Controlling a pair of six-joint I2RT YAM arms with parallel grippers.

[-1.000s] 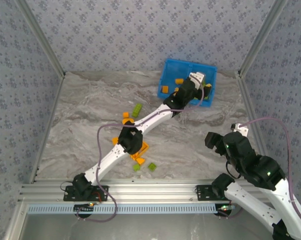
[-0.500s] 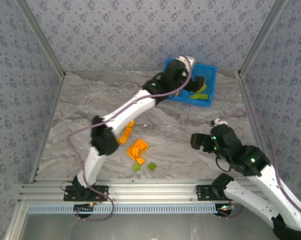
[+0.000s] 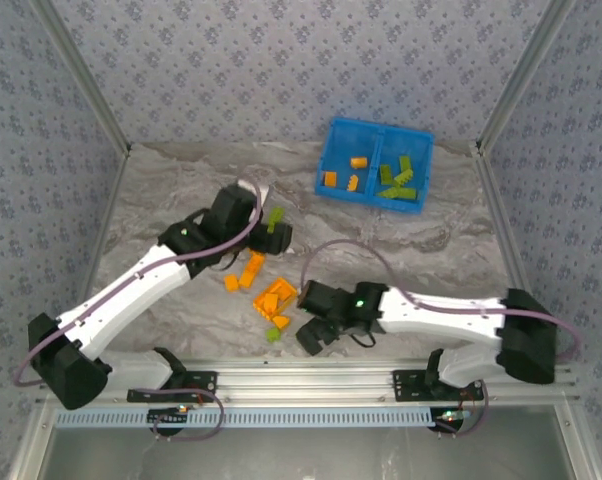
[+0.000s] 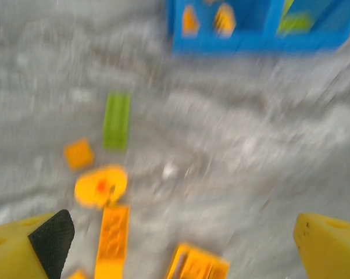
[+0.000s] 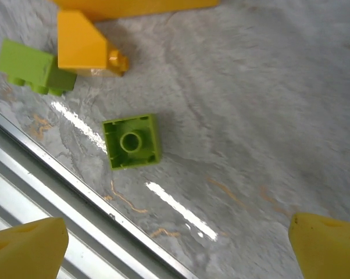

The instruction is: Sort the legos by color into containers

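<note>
Left pincer [image 3: 273, 236] pulled back from bin [image 3: 367, 198] to over loose legos [image 3: 253, 268], jaws apart, empty. Right pincer [image 5: 175, 244] swung in over near green brick [image 5: 131, 141], apart too.

Grey marbled tabletop [image 3: 431, 250] (glossy in places) ringed by blue-grey patterned walls [image 3: 281, 60].

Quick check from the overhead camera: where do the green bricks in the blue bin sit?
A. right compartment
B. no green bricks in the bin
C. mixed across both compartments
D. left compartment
A: the green bricks lie in the right compartment of the blue bin, while the left compartment holds orange bricks.
</note>
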